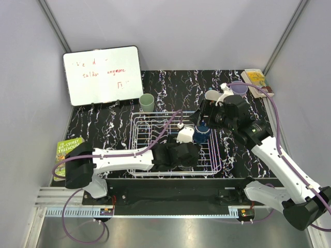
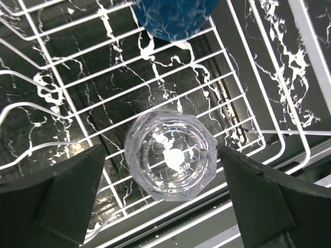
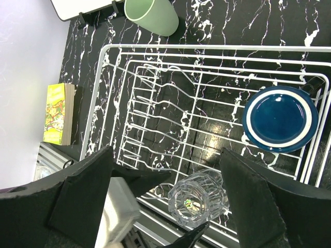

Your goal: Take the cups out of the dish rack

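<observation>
rack (image 1: 139, 129) sits in the middle, and a green cup (image 1: 147, 103) stands outside it. left wrist: the left gripper (image 2: 163, 165) is wide apart around the clear glass (image 2: 170, 157) in the rack, not touching. the glass is smooth with flat sides. it could slip or tip on the wires if pinched crooked. right wrist: the right gripper (image 3: 166, 155) is apart too, empty, above the rack.

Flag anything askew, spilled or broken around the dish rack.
Nothing stands out. The clear faceted glass and dark blue cup sit in the white wire dish rack, the pale green cup upright on the black marbled table beyond it; no spill or breakage shows.
</observation>
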You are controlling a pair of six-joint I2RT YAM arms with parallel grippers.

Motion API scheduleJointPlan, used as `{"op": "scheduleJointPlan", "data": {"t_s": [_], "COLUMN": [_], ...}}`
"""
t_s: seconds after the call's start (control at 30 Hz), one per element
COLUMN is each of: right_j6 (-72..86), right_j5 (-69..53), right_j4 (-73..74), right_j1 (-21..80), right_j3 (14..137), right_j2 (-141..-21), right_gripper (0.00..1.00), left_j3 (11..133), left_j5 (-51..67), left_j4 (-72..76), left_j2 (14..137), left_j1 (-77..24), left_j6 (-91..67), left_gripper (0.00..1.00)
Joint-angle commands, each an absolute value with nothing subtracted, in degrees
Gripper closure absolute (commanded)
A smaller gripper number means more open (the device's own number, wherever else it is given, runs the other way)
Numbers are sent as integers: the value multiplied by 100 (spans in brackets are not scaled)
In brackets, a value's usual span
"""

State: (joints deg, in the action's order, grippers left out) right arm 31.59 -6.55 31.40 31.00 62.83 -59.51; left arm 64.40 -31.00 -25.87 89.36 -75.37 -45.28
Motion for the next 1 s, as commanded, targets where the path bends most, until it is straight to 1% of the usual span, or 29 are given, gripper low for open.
{"op": "scheduleJointPlan", "data": {"t_s": [0.0,0.1,0.33,0.47,0.57,0.6,0.67,0.7,0.73,0.77,0.97], "right_j6": [3199,3208,3243,3252,3243,3243,3252,3243,3234,3243,3243], "right_j5": [-580,-615,-624,-642,-642,-642,-633,-642,-633,-633,-615], "right_j4": [2927,2918,2874,2857,2857,2856,2856,2856,2865,2857,2856], "right_j1": [3155,3155,3155,3155,3147,3164,3155,3155,3155,3155,3155], "right_j3": [6232,6214,6144,6135,6152,6144,6152,6152,6161,6161,6196], "right_j2": [-5871,-5880,-5880,-5845,-5836,-5836,-5827,-5827,-5827,-5827,-5766], "right_gripper": [9,9,9,9,9,9,10,10,10,10,10], "left_j3": [6600,6539,6636,6653,6671,6671,6671,6662,6627,6618,6583], "left_j5": [-2918,-3243,-2936,-2892,-2900,-2892,-2839,-2839,-2848,-2882,-3119], "left_j4": [-2470,-2391,-2399,-2391,-2391,-2382,-2382,-2391,-2391,-2391,-2391], "left_j2": [9105,8878,9202,9316,9325,9316,9290,9273,9246,9185,8720], "left_j1": [-7594,-7690,-7682,-7673,-7682,-7682,-7682,-7690,-7690,-7682,-7699], "left_j6": [-4491,-4474,-4412,-4360,-4307,-4307,-4280,-4272,-4280,-4289,-4140], "left_gripper": [1,1,2,13,36,54,69,85,95,100,100]}}
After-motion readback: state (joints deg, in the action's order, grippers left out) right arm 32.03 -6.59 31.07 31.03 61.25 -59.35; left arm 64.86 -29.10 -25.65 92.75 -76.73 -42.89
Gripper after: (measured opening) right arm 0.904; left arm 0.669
